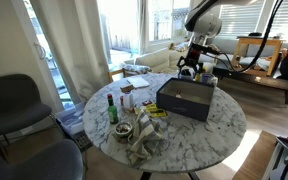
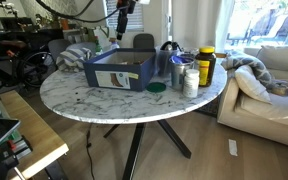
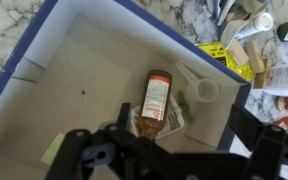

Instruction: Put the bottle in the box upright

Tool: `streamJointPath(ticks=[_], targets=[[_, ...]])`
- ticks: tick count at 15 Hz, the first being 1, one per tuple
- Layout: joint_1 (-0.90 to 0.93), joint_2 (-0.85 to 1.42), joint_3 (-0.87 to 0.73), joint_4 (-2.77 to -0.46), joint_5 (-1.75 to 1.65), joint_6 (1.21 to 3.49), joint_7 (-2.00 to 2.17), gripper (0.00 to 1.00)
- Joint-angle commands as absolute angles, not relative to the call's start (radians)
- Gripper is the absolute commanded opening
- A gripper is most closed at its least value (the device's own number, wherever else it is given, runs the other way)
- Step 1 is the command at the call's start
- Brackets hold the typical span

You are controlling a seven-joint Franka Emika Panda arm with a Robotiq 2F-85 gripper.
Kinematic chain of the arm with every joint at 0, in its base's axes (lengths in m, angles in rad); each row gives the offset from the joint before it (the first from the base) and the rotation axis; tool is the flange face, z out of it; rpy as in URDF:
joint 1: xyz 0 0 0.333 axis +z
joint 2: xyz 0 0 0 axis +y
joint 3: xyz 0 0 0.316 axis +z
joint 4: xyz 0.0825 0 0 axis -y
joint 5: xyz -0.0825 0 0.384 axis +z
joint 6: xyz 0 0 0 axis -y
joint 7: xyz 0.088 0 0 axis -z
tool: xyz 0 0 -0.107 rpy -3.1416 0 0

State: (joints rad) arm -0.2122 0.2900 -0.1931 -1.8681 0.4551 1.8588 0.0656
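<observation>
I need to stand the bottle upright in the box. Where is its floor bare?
In the wrist view, the blue-rimmed cardboard box has bare floor on the picture's left, between its left wall and the lying brown bottle with the dark cap. The right corner is crowded: a white scoop and packets lie beside the bottle.

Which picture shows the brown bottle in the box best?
The wrist view. It looks down into the box and shows the bottle lying on its side, label up. In both exterior views some of the inside of the box shows, but the bottle is hard to make out.
</observation>
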Motion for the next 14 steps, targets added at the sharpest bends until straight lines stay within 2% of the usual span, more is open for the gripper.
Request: streamJointPath(ticks=[1, 3, 4, 5, 8, 14], targets=[[-0.235, 0.47, -0.18, -1.707, 0.448, 1.889, 0.079, 1.0], [-0.237, 0.53, -0.179, -1.657, 0.452, 1.949, 0.124, 1.0], [-0.262, 0.541, -0.16, -1.619, 0.491, 1.822, 0.151, 1.0], [-0.244, 0.49, -0.167, -1.7, 0.451, 1.913, 0.11, 1.0], [-0.256, 0.531, -0.157, -1.642, 0.463, 1.854, 0.139, 1.0], [-0.209, 0.556, -0.183, -1.715, 0.37, 2.154, 0.26, 1.0]])
